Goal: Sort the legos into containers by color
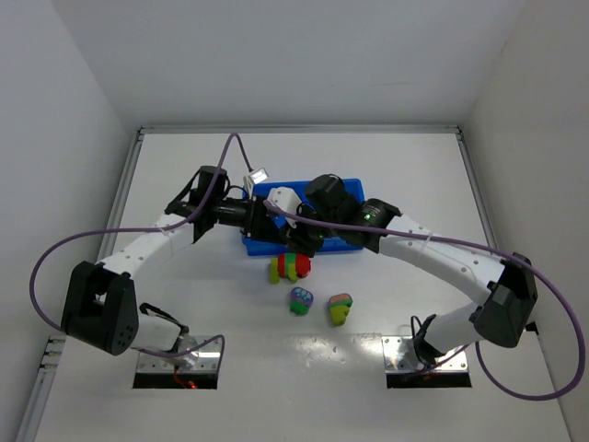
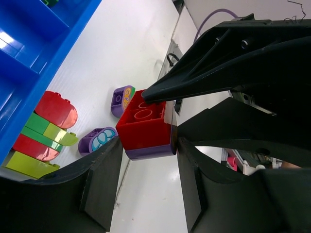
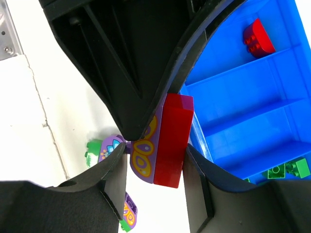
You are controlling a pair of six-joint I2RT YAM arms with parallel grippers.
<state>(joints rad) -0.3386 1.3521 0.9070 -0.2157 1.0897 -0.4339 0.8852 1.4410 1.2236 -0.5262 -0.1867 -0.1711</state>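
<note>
**Both grippers on one red/purple stack at tray edge**

R gripper (image 3: pixel 155 146) is clamped tight on the stack (image 3: pixel 167 141), just beside the blue tray (image 3: pixel 243 80). L gripper (image 2: pixel 148 142) straddles it, approx. half open; can't tell if it's gripping. Prob. to pull the colours apart. Stack: glossy red brick on purple butterfly-print piece.
</note>
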